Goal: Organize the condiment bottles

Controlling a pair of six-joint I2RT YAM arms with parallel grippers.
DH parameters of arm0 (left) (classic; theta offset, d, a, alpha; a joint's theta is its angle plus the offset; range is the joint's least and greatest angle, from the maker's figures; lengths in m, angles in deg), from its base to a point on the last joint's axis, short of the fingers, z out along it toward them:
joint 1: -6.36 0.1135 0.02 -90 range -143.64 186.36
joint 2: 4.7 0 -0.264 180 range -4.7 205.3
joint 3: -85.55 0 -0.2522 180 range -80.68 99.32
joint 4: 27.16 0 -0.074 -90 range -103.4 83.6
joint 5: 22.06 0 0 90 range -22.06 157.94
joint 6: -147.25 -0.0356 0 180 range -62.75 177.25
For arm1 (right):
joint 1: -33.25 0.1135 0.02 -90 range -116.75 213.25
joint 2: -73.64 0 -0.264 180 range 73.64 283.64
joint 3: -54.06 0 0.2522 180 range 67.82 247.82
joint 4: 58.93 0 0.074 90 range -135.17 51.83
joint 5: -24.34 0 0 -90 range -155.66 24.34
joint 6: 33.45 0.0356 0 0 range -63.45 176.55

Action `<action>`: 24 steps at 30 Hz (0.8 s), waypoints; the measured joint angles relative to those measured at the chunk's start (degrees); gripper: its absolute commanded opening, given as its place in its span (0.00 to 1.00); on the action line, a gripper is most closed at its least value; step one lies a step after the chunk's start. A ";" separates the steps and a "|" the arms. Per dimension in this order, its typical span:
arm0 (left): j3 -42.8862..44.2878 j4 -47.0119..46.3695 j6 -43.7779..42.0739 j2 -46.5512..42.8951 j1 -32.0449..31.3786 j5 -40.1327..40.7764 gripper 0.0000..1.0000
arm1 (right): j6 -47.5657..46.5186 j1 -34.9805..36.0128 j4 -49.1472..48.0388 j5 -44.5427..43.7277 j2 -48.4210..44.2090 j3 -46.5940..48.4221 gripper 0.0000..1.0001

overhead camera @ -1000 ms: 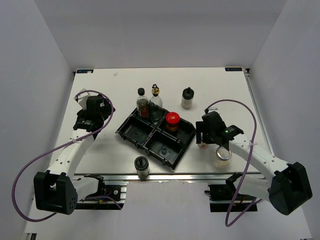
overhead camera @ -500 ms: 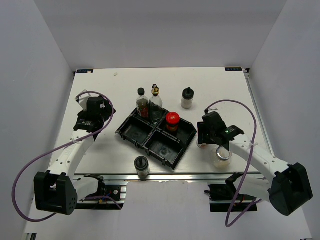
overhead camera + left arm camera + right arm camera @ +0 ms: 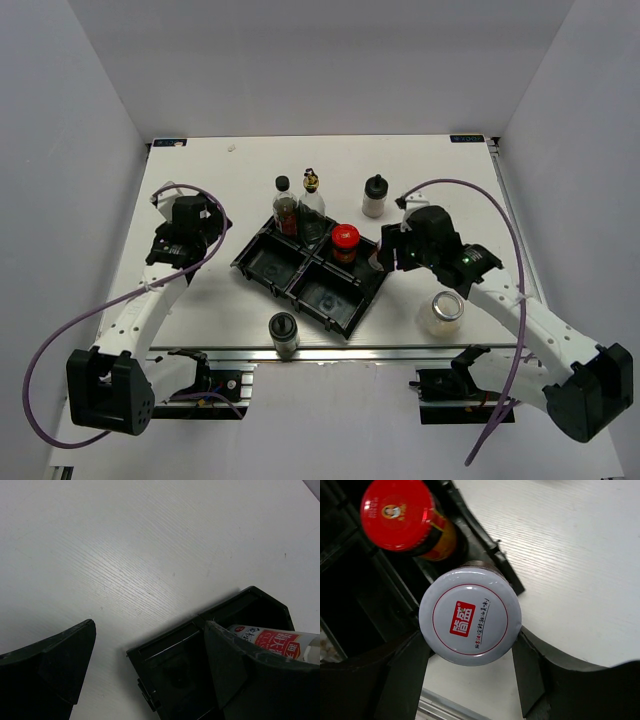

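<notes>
Silver-lidded jar (image 3: 470, 624) sits between the fingers of the right claw (image 3: 392, 252), clamped on both sides just below the lid. It hangs over the right-hand outer wall of the tray (image 3: 490, 562), half above black plastic and half above the table (image 3: 570, 555). The red-lidded jar (image 3: 397, 512) stands just beside it, inside the adjoining compartment. Whether the base rests on anything is hidden. Left claw (image 3: 150, 630) is spread wide and holds nothing, high over bare table at the tray's left corner. Likely risks: lowered here, the base would meet the thin wall instead of a compartment floor and the jar would tip. A careless shift inward could knock the red-lidded neighbour. The grip is on a round, smooth side, so a twist may let it slip. Lid is round, flat and glossy, pale with a red square logo. The tray looks like glossy moulded plastic with thin ribbed dividers. Table is matte white with a fine wood grain. Wide clear jar (image 3: 445, 310) stands apart, near the front edge.
</notes>
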 measured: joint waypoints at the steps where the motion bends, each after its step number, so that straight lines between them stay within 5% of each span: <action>1: 0.00 -0.02 0.07 -0.31 0.00 -0.15 0.98 | -0.28 0.55 -0.63 0.94 0.70 0.11 0.14; 8: -0.04 0.31 1.07 -1.90 0.02 -2.40 0.98 | -1.51 2.73 -4.26 2.54 8.00 0.44 0.14; 15: -2.58 1.51 2.08 -3.80 0.07 -12.92 0.98 | -2.89 3.21 -9.35 2.12 12.17 0.11 0.26; 24: -7.34 8.57 -0.33 -7.69 -1.70 -25.20 0.98 | -4.22 3.87 -13.11 2.60 16.70 -1.88 0.69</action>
